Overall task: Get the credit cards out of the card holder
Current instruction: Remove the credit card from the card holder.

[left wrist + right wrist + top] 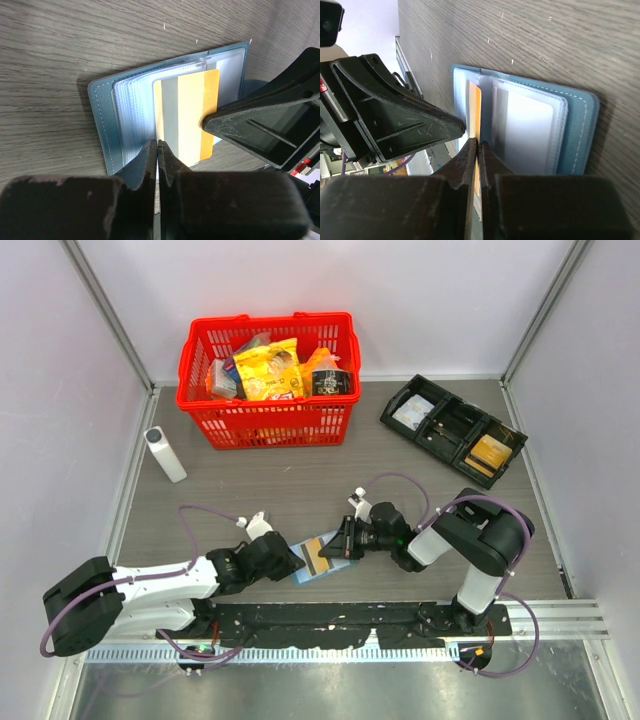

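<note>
The card holder (338,566), a small blue wallet, lies open on the table between the two arms. Its clear sleeves fan out in the left wrist view above the blue cover (102,115). A tan-gold credit card (187,115) with a grey stripe sticks partly out of a sleeve. My left gripper (157,143) is shut over the holder's sleeves. My right gripper (478,142) is shut on the edge of the card (475,107), next to the holder's pale inner page (530,125). In the overhead view the two grippers are over the holder, with the card showing between their tips.
A red basket (268,380) full of packets stands at the back. A black compartment tray (455,430) lies at the back right. A white upright container (165,453) stands at the left. The arms' base rail (330,625) runs along the near edge.
</note>
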